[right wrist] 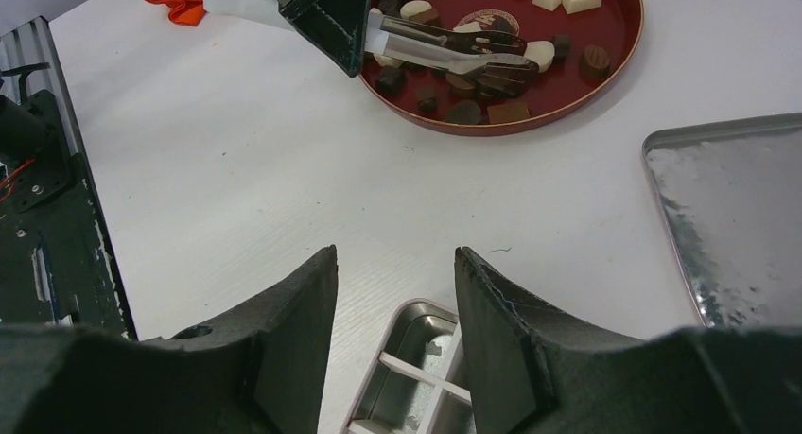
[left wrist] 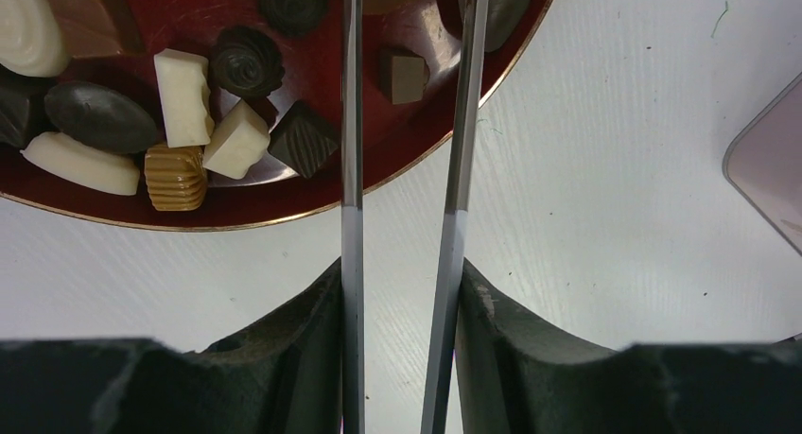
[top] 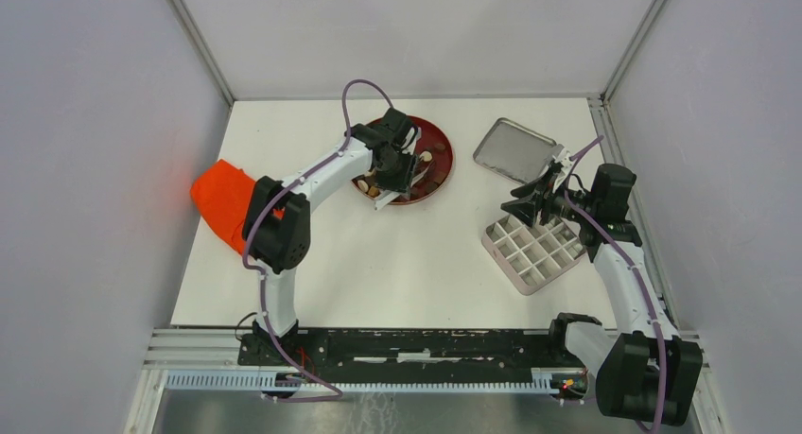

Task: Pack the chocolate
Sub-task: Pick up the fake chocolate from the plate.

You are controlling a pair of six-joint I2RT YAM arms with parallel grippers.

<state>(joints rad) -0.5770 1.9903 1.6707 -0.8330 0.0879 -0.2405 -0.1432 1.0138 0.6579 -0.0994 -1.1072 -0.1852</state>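
Note:
The chocolate (left wrist: pixel 184 95), small dark, brown and cream pieces, lies on the red plate (left wrist: pixel 236 217), which also shows from above (top: pixel 442 150) and in the right wrist view (right wrist: pixel 619 46). My left gripper (left wrist: pixel 402 269) is shut on metal tweezers (left wrist: pixel 352 169) and hangs over the plate's near side (top: pixel 392 174). The tweezers' arms stand apart on either side of a small brown cube (left wrist: pixel 407 75) without touching it. Their tips (right wrist: pixel 501 70) are low among the pieces. My right gripper (right wrist: pixel 395 252) is open and empty above a corner of the divided box (right wrist: pixel 416 358).
The divided box (top: pixel 534 250) lies at the right with its cells bare. A flat metal lid (top: pixel 515 150) lies behind it, right of the plate. An orange cloth (top: pixel 222 202) lies at the left edge. Grey walls enclose the white table.

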